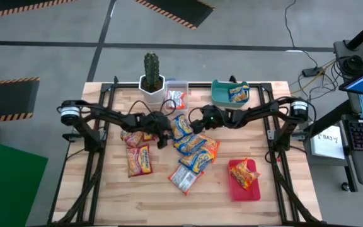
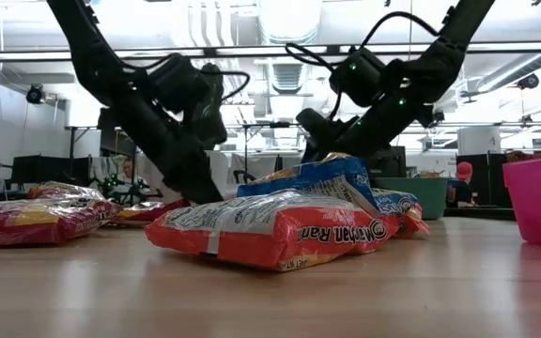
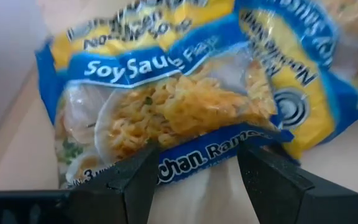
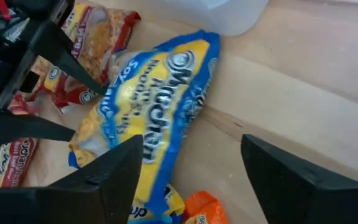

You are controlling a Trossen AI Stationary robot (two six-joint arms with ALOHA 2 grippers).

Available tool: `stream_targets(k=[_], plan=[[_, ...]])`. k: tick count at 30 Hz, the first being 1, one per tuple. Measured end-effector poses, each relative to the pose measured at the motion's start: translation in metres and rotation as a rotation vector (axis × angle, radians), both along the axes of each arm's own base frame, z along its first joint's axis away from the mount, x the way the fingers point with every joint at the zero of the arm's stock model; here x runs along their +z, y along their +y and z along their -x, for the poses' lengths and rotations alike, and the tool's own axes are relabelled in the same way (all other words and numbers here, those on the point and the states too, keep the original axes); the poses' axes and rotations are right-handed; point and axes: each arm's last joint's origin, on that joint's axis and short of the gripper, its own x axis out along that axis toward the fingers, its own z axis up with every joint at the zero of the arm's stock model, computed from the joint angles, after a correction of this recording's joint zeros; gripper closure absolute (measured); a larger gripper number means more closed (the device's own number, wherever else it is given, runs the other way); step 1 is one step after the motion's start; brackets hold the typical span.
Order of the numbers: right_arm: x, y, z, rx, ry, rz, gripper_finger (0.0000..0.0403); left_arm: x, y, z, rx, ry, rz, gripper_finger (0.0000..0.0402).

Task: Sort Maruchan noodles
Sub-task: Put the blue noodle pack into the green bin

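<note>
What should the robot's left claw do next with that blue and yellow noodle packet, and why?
Probably ease forward a little and close. The left claw is open, and the edge of the blue and yellow noodle packet sits right at the gap between its fingers, not yet pinched. The right claw is open above the same packet, holding nothing, so the left one looks best placed to grab.

Maruchan noodles (image 1: 193, 150): crinkly flat packets, mostly heaped mid-table — blue-and-yellow soy sauce packet (image 4: 151, 118) on top, orange ones overlapping below, silvery white packet (image 1: 183, 178) toward front edge; red packets (image 1: 137, 157) lie flat left of centre, apart from heap
</note>
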Motion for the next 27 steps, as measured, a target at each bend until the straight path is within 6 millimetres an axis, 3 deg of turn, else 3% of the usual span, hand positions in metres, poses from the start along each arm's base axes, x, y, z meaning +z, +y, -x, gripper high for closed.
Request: stream_targets(k=[11,19,23,27], plan=[[-0.005,-0.007,-0.024,0.049,-0.023,-0.039,0.0113,-0.011,0.001,-0.002,0.006,0.023,0.011,0.0199],[-0.012,-0.011,-0.056,0.162,-0.056,-0.092,0.0116,-0.010,0.001,-0.002,0.006,0.018,0.009,0.0199],[-0.009,-0.014,-0.070,0.207,-0.081,-0.097,0.0135,-0.010,0.001,-0.002,0.007,0.019,0.009,0.0199],[-0.008,-0.016,-0.078,0.212,-0.082,-0.104,0.0178,-0.010,0.001,-0.002,0.008,0.016,0.010,0.0199]])
